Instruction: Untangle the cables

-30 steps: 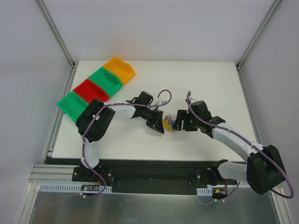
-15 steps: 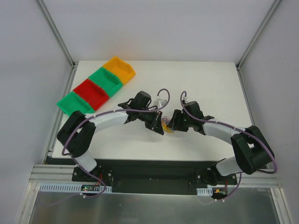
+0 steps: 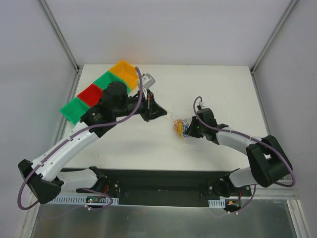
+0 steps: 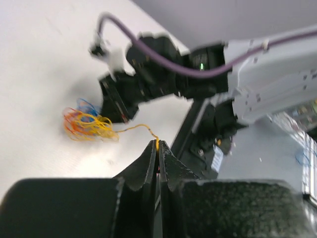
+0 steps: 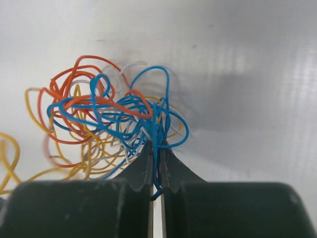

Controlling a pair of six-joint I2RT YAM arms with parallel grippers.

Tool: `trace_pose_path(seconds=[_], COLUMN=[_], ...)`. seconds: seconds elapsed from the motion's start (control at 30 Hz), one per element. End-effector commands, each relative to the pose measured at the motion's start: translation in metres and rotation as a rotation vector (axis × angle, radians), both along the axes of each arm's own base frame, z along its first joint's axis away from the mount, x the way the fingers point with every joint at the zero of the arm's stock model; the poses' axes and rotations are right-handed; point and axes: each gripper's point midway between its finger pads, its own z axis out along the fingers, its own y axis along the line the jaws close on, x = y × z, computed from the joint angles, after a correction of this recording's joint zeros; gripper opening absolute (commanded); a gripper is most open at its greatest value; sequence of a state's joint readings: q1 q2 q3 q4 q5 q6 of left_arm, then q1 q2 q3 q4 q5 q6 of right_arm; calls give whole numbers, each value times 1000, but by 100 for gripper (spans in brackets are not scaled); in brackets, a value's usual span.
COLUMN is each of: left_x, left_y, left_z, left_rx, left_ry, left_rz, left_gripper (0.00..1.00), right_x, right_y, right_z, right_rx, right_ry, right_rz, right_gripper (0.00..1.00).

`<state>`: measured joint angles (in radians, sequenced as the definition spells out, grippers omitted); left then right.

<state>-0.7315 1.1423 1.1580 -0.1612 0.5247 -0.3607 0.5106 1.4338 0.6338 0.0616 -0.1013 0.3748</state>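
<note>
Right tool [image 5: 156, 148], nearest the arm bases, is sitting low over the white surface [image 3: 223, 89]. Its two fingers are pressed together on a blue strand [image 5: 157, 126] at the near edge of the cables [image 5: 104, 106].

The cables are lying as one loose clump of orange, yellow, blue and whitish loops near the middle of the surface. The clump is directly in front of the right tool.

Slightly farther out, the left tool [image 4: 157, 145] is hovering apart from the clump. Its fingers are likewise closed, pinching the end of a single yellow strand [image 4: 132, 128]. That strand is running in a shallow wave from the clump to the fingertips.

Beyond it, toward the far left corner, a row of four plastic bins [image 3: 96, 95] is standing along the edge of the surface. The left arm is partly crossing over the row.

Handling, offered as a judgement:
- **Weight and stiffness:** the wires are looking hair-thin, very light and limp. The clump is therefore likely to slide or lift as a whole unless one tool is anchoring it.
- **Snagging:** the springy loops are probably catching on one another. A hard pull is risking tighter knots rather than freed strands.
- **Where to take hold:** a free end or an outlying loop, one colour at a time, is appearing the soundest place.
- **Slip:** wire this thin may be slipping between smooth fingers.
</note>
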Motion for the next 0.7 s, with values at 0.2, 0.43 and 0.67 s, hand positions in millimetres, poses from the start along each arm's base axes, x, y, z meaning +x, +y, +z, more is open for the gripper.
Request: trace_pose_path(seconds=[0.2,0.43,0.67], left_x=[42,24,20], left_y=[91,133,102], left_z=[188,248,230], left_rx=[-39,-118,-147], left_ry=[-571,-686,-573], left_rz=[472,600,469], left_gripper=[0,0,0], right_x=[4,-2,-2], right_y=[-116,-186,-204], right_z=[-6,9,18], right_rx=[-309,-463,-434], right_ry=[-31,-100,-119], right_rz=[-371,-570,-635], right_gripper=[1,1,1])
